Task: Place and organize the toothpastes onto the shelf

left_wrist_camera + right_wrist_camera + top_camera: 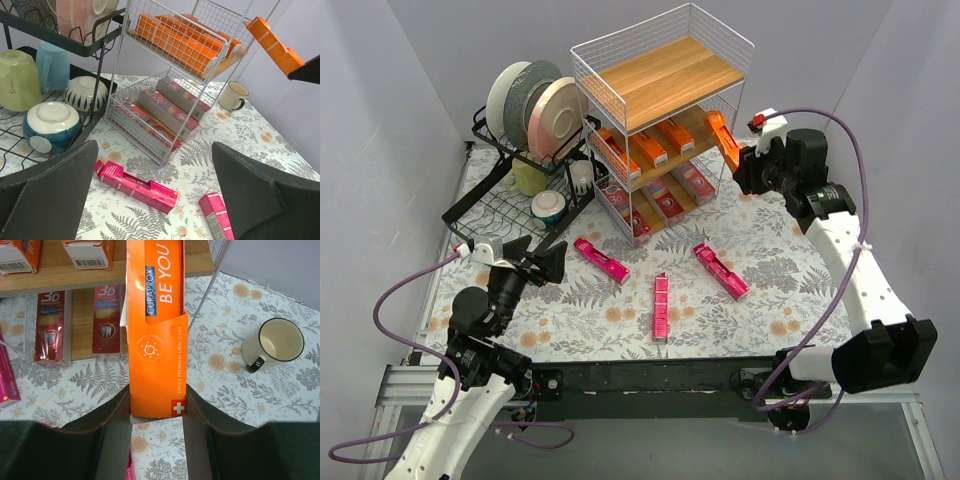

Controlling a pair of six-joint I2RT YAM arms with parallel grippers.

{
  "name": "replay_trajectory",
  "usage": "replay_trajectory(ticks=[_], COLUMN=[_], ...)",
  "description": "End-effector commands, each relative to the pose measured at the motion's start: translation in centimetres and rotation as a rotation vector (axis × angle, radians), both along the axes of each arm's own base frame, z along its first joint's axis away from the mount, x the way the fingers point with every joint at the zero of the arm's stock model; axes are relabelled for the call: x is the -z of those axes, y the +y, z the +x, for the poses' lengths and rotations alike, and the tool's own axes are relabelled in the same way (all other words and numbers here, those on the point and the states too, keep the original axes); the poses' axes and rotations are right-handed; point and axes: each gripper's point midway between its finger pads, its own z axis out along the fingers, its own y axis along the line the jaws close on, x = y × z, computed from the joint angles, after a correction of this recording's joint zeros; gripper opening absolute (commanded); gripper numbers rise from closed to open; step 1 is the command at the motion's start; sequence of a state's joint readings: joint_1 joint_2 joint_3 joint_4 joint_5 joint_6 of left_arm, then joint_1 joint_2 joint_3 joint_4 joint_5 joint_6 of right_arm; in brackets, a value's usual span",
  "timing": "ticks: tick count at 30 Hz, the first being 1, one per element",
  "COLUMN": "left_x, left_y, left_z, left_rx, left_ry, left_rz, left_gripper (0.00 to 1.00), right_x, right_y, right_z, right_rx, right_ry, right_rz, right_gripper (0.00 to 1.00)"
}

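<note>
While pinching the orange toothpaste [156, 340] by its near end in the right gripper [156, 407], hovers just beside right edge of the shelf [665, 78], upper right of top view. Long axis tilted toward middle tier. Left gripper [548, 258] spread, empty, lower left, near pink toothpastes [660, 308].

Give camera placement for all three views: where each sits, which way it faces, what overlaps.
Top external: high behind the robot, looking down across the table at the shelf; left gripper and right gripper both show.
Left wrist: low over the table's left side, facing the shelf; its own dark fingers, spread apart, fill the bottom corners.
Right wrist: beside the shelf, looking down along the orange carton clamped between its fingers.
Shared: both wrist views catch the white mug, the shelf and that carton.
</note>
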State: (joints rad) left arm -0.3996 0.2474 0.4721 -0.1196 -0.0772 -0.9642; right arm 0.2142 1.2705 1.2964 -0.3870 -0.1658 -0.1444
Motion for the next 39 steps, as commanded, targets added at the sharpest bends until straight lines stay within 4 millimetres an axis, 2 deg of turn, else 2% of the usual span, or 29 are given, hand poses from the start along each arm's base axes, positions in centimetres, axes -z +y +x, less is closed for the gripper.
replay_trajectory(ticks=[1,2,3,5,6,10,11,13,14,15,17,21,26,30,33,34,36,37,39], left_x=[-1.0,-1.0,-1.0,-0.8,-0.9,-0.8,-0.7,-0.6,-0.6,-0.6,-0.6,-0.6,-0.6,-0.7,-0.8,-0.8,-0.9,-0.9,-0.9], left_y=[-0.2,-0.2,-0.2,-0.1,-0.1,-0.1,-0.1,-0.2,-0.1,-0.1,-0.1,-0.1,-0.1,0.0,0.0,0.0,0.0,0.1,0.0], left_z=[-0.1,-0.1,0.0,0.1,0.0,0.2,0.2,0.2,0.3,0.3,0.2,0.3,0.2,0.2,0.1,0.1,0.0,0.0,0.0], left_rx=[0.012,0.011,0.01,0.006,0.006,0.004,0.003,0.005,0.001,0.003,0.001,0.0,0.0,0.0,0.0,-0.002,-0.002,-0.003,-0.002], left_ry=[-0.024,-0.023,-0.022,-0.015,-0.017,-0.011,-0.01,-0.006,-0.006,-0.006,-0.007,-0.004,-0.006,-0.008,-0.011,-0.011,-0.017,-0.017,-0.015], left_rz=[0.011,0.011,0.013,0.014,0.013,0.017,0.018,0.019,0.02,0.02,0.019,0.02,0.02,0.021,0.017,0.017,0.015,0.015,0.014], left_gripper=[0.98,0.98,0.98,0.98,0.98,0.98,0.98,0.98,0.98,0.98,0.98,0.98,0.98,0.98,0.98,0.98,0.98,0.98,0.98], right_x=[-3.0,-3.8,-3.6,-5.1,-4.6,-5.2,-4.7,-5.3,-4.6,-5.2,-4.6,-4.6,-3.7,-3.3,-2.8,-3.5,-2.0,-2.8,-2.0], right_y=[0.8,1.1,1.4,1.6,2.0,2.8,3.1,3.5,3.7,3.7,4.2,4.6,4.8,4.9,4.6,4.6,4.5,4.4,4.4], right_z=[2.9,3.4,4.2,5.4,6.2,8.3,8.9,9.6,10.1,10.5,11.2,12.3,13.0,12.7,12.3,12.0,11.4,11.3,11.1], right_rx=[-0.036,-0.043,-0.051,-0.055,-0.067,-0.088,-0.091,-0.097,-0.097,-0.097,-0.102,-0.098,-0.08,-0.075,-0.062,-0.059,-0.058,-0.054,-0.055], right_ry=[-0.095,-0.118,-0.117,-0.169,-0.159,-0.188,-0.182,-0.2,-0.187,-0.199,-0.191,-0.224,-0.221,-0.227,-0.223,-0.246,-0.217,-0.251,-0.251], right_rz=[-0.014,-0.009,-0.008,-0.003,-0.005,-0.005,-0.009,-0.01,-0.013,-0.012,-0.014,-0.007,0.006,0.022,0.03,0.039,0.042,0.052,0.06], right_gripper=[0.4,0.4,0.4,0.4,0.4,0.42,0.42,0.43,0.43,0.43,0.45,0.48,0.54,0.6,0.6,0.6,0.58,0.58,0.56])
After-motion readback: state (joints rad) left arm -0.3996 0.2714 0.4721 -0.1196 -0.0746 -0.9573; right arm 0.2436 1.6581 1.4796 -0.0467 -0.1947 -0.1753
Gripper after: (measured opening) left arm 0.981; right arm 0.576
